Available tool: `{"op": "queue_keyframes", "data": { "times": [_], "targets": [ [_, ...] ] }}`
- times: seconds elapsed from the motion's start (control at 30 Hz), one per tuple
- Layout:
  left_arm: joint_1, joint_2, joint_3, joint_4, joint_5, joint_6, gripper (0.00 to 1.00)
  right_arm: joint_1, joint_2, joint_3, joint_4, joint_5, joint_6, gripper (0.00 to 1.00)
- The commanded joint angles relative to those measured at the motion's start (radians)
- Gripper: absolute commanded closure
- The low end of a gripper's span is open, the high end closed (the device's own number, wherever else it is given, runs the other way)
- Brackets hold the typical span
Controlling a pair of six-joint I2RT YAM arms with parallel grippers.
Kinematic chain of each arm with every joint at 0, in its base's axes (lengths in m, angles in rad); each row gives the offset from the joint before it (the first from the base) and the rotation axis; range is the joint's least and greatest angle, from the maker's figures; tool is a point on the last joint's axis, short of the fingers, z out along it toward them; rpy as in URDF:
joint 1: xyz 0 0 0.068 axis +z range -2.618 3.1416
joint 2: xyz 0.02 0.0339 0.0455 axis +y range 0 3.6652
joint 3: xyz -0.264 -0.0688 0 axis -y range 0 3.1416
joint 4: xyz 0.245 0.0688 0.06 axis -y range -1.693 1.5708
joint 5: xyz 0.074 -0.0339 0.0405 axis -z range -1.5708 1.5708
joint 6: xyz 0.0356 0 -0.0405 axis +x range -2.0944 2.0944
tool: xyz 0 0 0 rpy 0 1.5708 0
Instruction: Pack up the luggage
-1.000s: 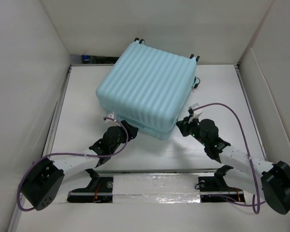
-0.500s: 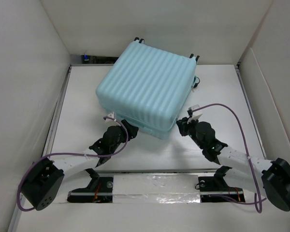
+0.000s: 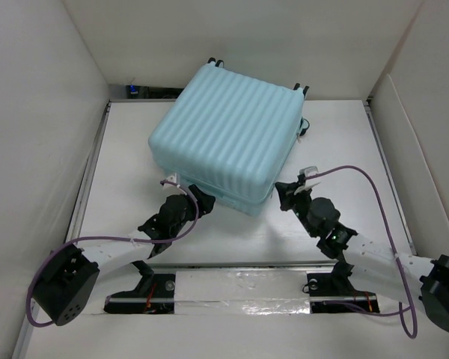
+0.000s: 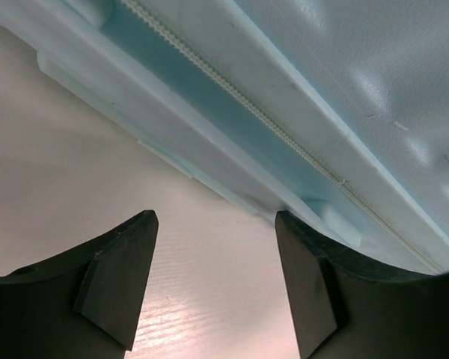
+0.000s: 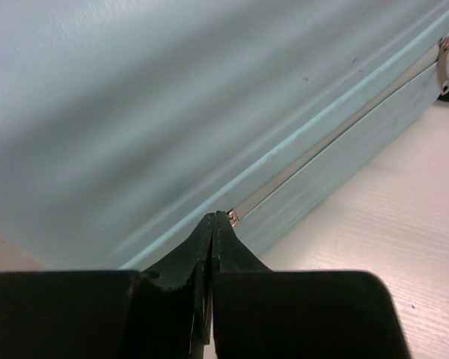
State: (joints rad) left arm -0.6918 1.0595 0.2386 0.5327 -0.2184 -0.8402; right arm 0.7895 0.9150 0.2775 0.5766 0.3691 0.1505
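The luggage (image 3: 224, 134), a pale aqua ribbed hard-shell suitcase, lies closed and flat on the white table. My right gripper (image 3: 283, 193) is at its near right side. In the right wrist view the right gripper (image 5: 215, 215) is shut, with a small metal zipper pull (image 5: 232, 218) at the fingertips on the zip seam (image 5: 322, 153). My left gripper (image 3: 202, 198) is at the near left edge of the suitcase. In the left wrist view the left gripper (image 4: 213, 221) is open and empty, just in front of the shell (image 4: 322, 90) and its white zip.
Black caster wheels (image 3: 302, 88) stick out at the suitcase's far side. A second metal pull (image 5: 443, 63) hangs further along the seam. White walls stand close on the left, back and right. Bare table (image 3: 337, 142) lies right of the suitcase.
The right arm's gripper has risen a little and its elbow has swung out toward the near right, while its fingertips stay at the suitcase's seam. The left arm and suitcase have not moved.
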Motion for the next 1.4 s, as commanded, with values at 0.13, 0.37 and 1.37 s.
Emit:
{"op": "queue_keyframes", "data": {
  "times": [0.13, 0.37, 1.37],
  "targets": [
    [0.008, -0.021, 0.033, 0.109, -0.012, -0.005, 0.34, 0.011, 0.031, 0.077, -0.056, 0.030, 0.007, 0.72],
    [0.008, -0.050, 0.021, 0.093, -0.021, 0.009, 0.34, 0.002, -0.068, 0.003, -0.055, 0.008, 0.043, 0.78],
    [0.017, 0.020, 0.048, 0.118, -0.025, 0.030, 0.39, -0.024, 0.156, 0.088, 0.080, 0.048, -0.009, 0.72]
  ]
}}
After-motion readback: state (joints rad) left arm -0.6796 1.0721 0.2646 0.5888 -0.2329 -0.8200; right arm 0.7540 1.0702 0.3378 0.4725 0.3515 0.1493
